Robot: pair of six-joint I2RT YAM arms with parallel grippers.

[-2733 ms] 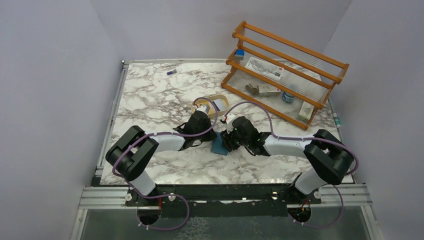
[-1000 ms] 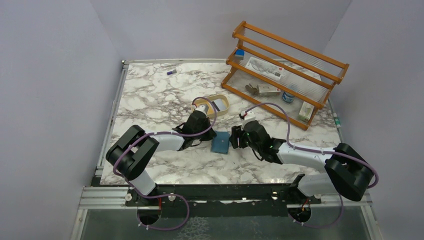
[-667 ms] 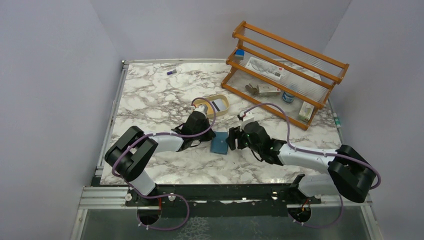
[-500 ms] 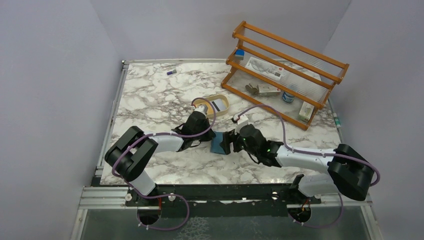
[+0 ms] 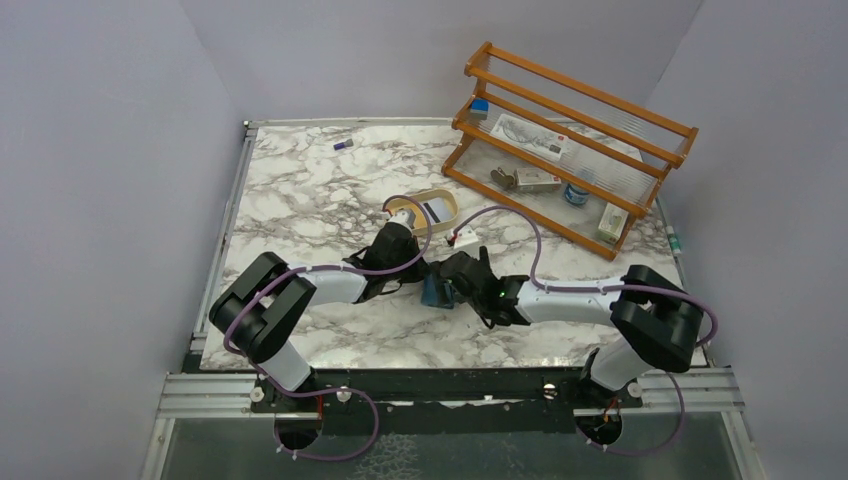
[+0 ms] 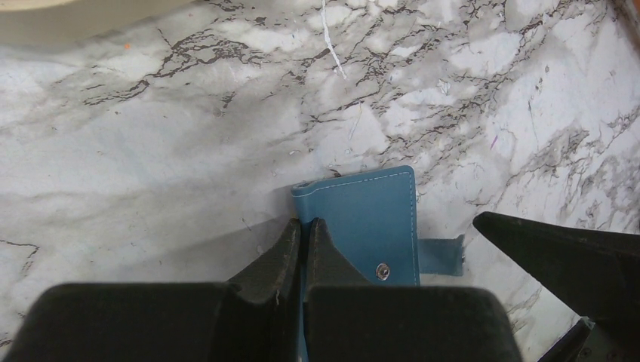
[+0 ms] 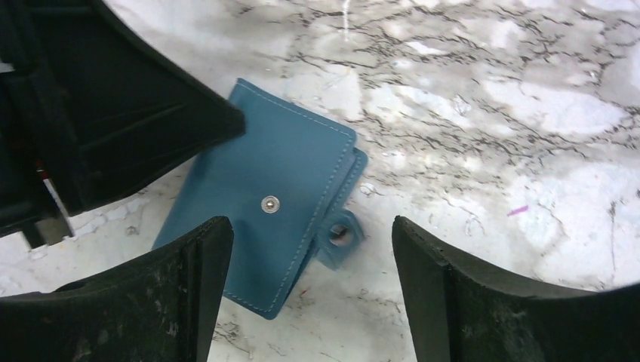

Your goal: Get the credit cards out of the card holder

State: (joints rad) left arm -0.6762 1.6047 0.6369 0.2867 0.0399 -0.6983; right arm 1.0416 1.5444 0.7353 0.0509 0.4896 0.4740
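The card holder [image 5: 434, 292] is a teal-blue wallet lying folded shut on the marble table between both arms. It also shows in the left wrist view [image 6: 370, 219] and the right wrist view [image 7: 264, 219]. Its snap tab [image 7: 340, 235] is unfastened and lies loose on the table. My left gripper [image 6: 303, 226] is shut on the wallet's left edge. My right gripper [image 7: 306, 226] is open, with its fingers on either side of the wallet's tab edge, just above the table. No credit cards show in the wallet. Something white with a dark stripe [image 5: 436, 210] lies in the tan tray.
A tan oval tray [image 5: 452, 214] sits just behind the left gripper. A wooden rack [image 5: 570, 130] with several small items stands at the back right. A small purple object [image 5: 343, 145] lies at the back left. The right gripper's finger [image 6: 558, 256] is close beside the wallet.
My right gripper has moved left from beside the wallet to over its tab edge, still open. The left gripper has held the wallet in place throughout.
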